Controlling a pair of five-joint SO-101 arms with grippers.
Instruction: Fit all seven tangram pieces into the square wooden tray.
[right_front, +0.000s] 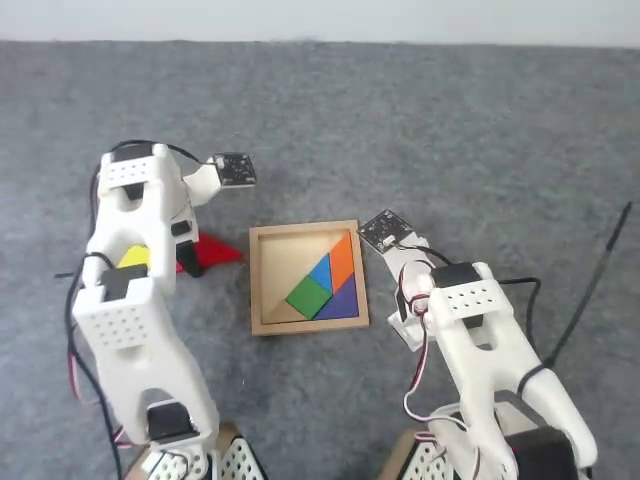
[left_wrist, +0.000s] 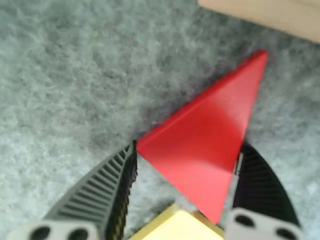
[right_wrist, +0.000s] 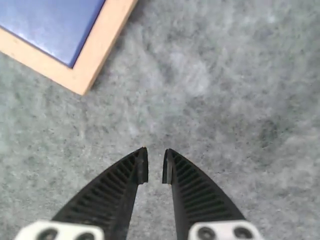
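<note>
The square wooden tray (right_front: 262, 300) lies mid-table. It holds an orange piece (right_front: 343, 262), a blue piece (right_front: 320, 272), a green square (right_front: 308, 295) and a purple triangle (right_front: 343, 303); its left part is bare wood. A red triangle (right_front: 212, 253) lies left of the tray under the left arm. My left gripper (left_wrist: 185, 155) is shut on the red triangle (left_wrist: 205, 145), one finger at each side. A yellow piece (right_front: 133, 257) (left_wrist: 172, 225) sits close to the left of it. My right gripper (right_wrist: 155, 167) hangs shut and empty over the carpet, just off the tray's corner (right_wrist: 82, 75).
Grey carpet covers the table, with wide free room beyond and to the right of the tray. A black cable (right_front: 590, 290) runs along the right side. The tray's edge (left_wrist: 260, 12) lies just past the red triangle's tip.
</note>
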